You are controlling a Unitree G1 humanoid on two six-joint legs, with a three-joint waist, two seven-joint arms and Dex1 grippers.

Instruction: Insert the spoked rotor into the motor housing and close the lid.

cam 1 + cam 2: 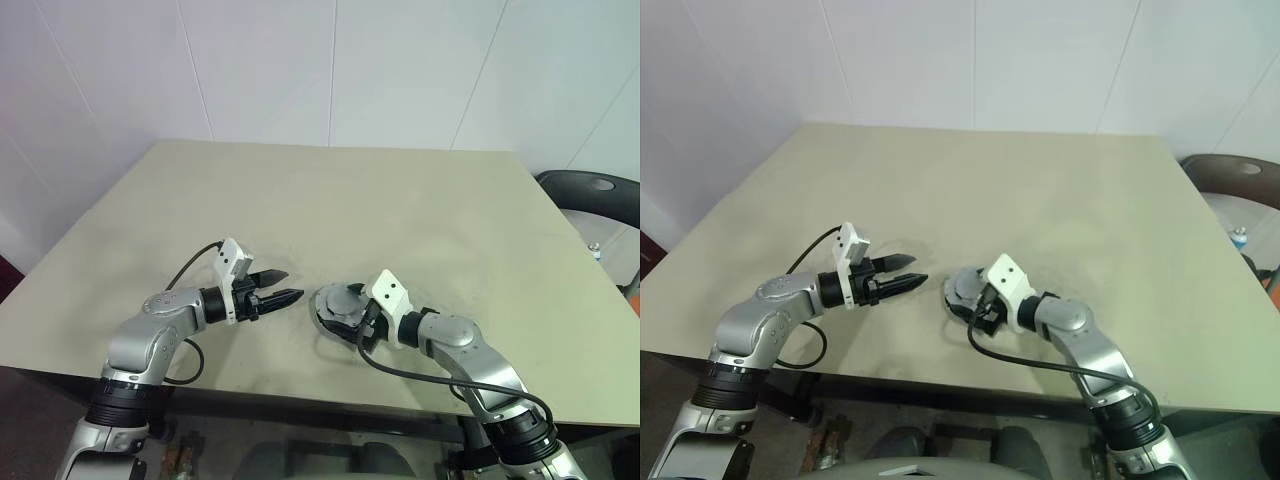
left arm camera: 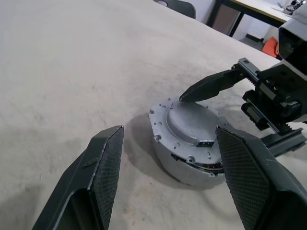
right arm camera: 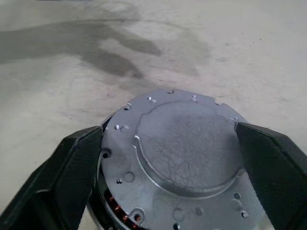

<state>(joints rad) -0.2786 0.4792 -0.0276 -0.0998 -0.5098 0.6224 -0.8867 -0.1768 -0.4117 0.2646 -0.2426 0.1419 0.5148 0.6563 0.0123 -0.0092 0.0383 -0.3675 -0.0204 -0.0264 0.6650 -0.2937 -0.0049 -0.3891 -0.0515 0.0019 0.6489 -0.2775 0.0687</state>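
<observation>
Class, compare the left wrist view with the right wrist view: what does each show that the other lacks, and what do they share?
Left wrist view alone: the right gripper from outside, one finger over the lid, and a dark chair beyond the table.

Right wrist view alone: copper windings at the motor housing edge.

Both: the lid sitting on the housing, on the table.

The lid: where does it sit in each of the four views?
Left eye view: lid low centre, by the right gripper.
Right eye view: low centre.
Left wrist view: centre right, atop the motor housing.
Right wrist view: lower centre.
Shared landmark: the beige table.
</observation>
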